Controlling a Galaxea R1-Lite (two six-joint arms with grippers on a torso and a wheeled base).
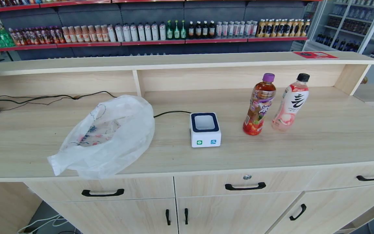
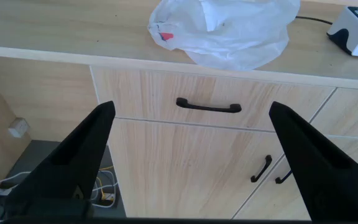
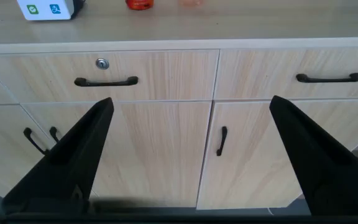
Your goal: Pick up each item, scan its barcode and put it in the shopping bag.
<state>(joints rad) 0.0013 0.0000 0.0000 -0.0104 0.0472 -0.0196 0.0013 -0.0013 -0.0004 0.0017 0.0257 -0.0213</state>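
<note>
Two bottles stand upright on the wooden counter, right of centre: a red-brown tea bottle with a purple cap and, to its right, a pink bottle with a black cap. A white barcode scanner with a dark-rimmed window sits mid-counter. The translucent white shopping bag lies crumpled on the left. My left gripper hangs open below the counter edge, in front of the drawers under the shopping bag. My right gripper is open too, low before the cabinet doors under the bottles.
A black cable runs from the scanner behind the bag. More cables trail along the back left. A raised shelf bounds the counter's far side. Drawers and doors with black handles lie below the front edge.
</note>
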